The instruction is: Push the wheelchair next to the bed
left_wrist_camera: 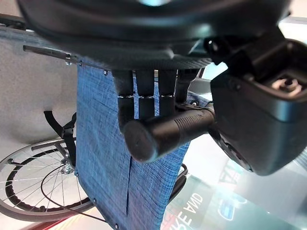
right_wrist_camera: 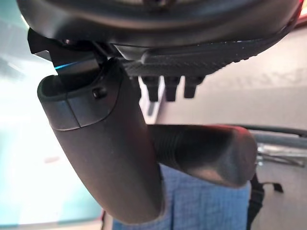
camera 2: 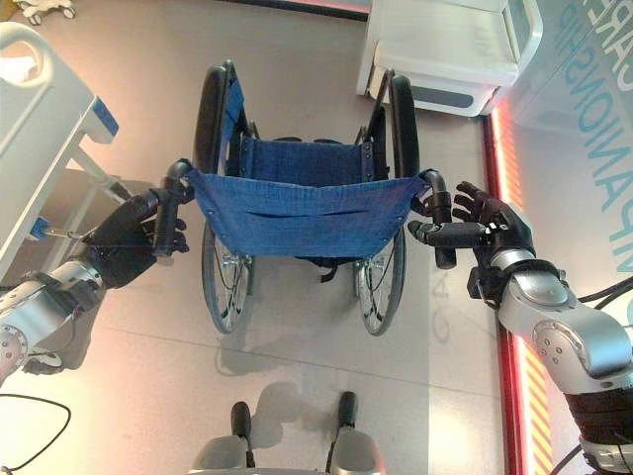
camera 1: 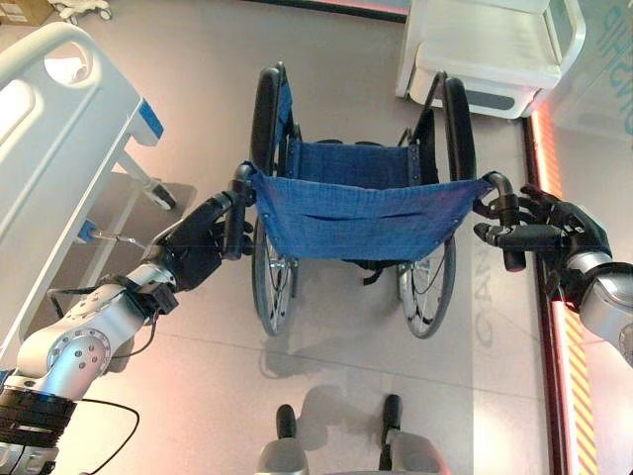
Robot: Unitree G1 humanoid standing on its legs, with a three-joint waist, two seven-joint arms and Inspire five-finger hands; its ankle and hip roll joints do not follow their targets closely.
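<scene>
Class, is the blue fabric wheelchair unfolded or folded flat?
Unfolded: the blue fabric wheelchair has its backrest stretched taut between both push handles, the seat spread, and the wheels standing apart.

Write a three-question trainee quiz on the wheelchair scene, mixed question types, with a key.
1. True or false: the left hand is curled round a push handle of the wheelchair.
2. The bed lies on which side of the wheelchair? A) robot's left B) robot's right
3. Fill in: the wheelchair's seat and back are ___ cloth.
Key: 1 true; 2 A; 3 blue. The right hand is at the other handle with its fingers not closed.
</scene>
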